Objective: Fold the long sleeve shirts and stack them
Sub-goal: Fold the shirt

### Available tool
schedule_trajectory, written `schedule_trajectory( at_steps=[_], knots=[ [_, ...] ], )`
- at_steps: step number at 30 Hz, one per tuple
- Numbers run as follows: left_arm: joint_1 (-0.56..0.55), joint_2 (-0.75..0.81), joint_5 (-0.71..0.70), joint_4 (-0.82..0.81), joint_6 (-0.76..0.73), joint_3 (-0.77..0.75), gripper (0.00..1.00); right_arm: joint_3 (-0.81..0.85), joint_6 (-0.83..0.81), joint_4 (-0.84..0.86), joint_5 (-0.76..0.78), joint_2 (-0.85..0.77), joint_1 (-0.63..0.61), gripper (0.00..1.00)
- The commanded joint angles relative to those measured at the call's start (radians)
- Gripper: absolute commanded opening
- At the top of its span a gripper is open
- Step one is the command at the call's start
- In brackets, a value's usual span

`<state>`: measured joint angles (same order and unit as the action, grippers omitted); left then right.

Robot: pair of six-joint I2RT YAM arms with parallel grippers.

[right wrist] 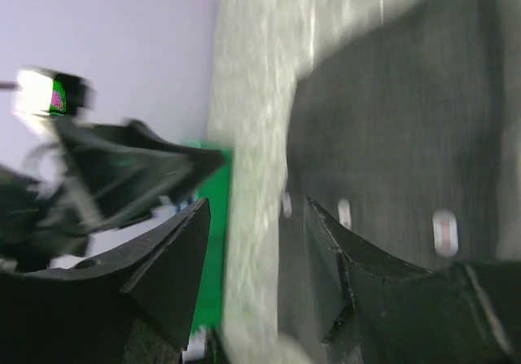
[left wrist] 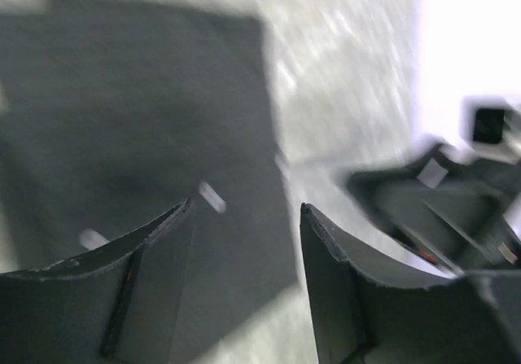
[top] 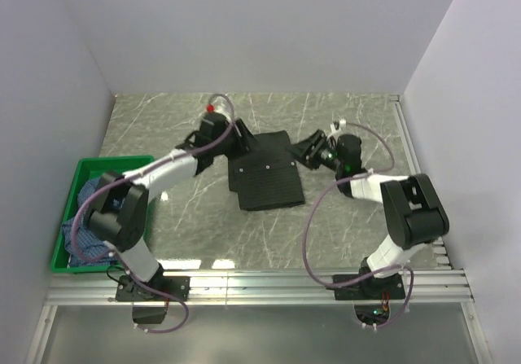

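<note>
**A:** What is in the green plastic crate (top: 114,164)?

**B:** The crumpled blue small-check cloth shirt (top: 88,191). The crate sits at the left edge of the table. The left arm's elbow reaches over it and hides part of the cloth.

**A:** And the other shirt?

**B:** The black pinstriped cloth shirt (top: 269,181) lies flat near the middle of the grey marble-look table (top: 366,120), well apart from the crate. It is folded to a rough rectangle, with a narrower layer sticking out at its far end. Small pale buttons (right wrist: 444,232) show on top.

**A:** The fingers?

**B:** The left gripper (left wrist: 244,217) hangs over the shirt's far left corner, with its fingers spread and nothing between them. The right gripper (right wrist: 256,213) is at the shirt's far right edge, its fingers also apart and empty. The two face each other across that far end. The wrist views are too blurred to tell whether any tip touches the cloth.

**A:** How much room is there around it?

**B:** Table surface shows beyond the shirt up to the back wall, and to the right of it. More shows on the near side, as far as the aluminium rails (top: 269,287) by the arm bases. Pale walls (top: 260,30) close the left, back and right sides.
</note>
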<state>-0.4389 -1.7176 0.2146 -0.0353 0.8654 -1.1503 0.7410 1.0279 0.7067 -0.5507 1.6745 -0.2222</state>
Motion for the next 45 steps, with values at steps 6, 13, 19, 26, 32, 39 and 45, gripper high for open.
schedule_trajectory(
  at_steps=[6, 13, 19, 26, 32, 39, 45],
  knots=[
    [-0.259, 0.086, -0.055, 0.003, 0.095, 0.265, 0.54, -0.299, -0.026, 0.074, -0.014, -0.136, -0.042, 0.54],
    [-0.270, 0.041, -0.057, -0.072, 0.172, 0.389, 0.51, -0.394, -0.060, 0.108, 0.032, -0.090, -0.042, 0.53],
    [-0.270, 0.127, -0.119, -0.008, 0.156, 0.438, 0.52, -0.422, -0.103, 0.042, 0.069, -0.102, -0.040, 0.52],
    [-0.259, 0.249, -0.248, 0.190, 0.084, 0.377, 0.54, -0.364, -0.198, -0.258, 0.144, -0.266, -0.058, 0.51],
    [-0.258, 0.302, -0.336, 0.310, 0.064, 0.233, 0.57, -0.209, -0.400, -0.634, 0.291, -0.424, -0.078, 0.51],
    [-0.221, 0.075, -0.313, 0.334, 0.038, 0.078, 0.50, -0.075, -0.448, -0.770, 0.314, -0.293, -0.089, 0.47],
    [-0.198, -0.033, -0.334, 0.347, 0.008, 0.023, 0.49, -0.081, -0.419, -0.739, 0.337, -0.193, -0.201, 0.38]
  ],
)
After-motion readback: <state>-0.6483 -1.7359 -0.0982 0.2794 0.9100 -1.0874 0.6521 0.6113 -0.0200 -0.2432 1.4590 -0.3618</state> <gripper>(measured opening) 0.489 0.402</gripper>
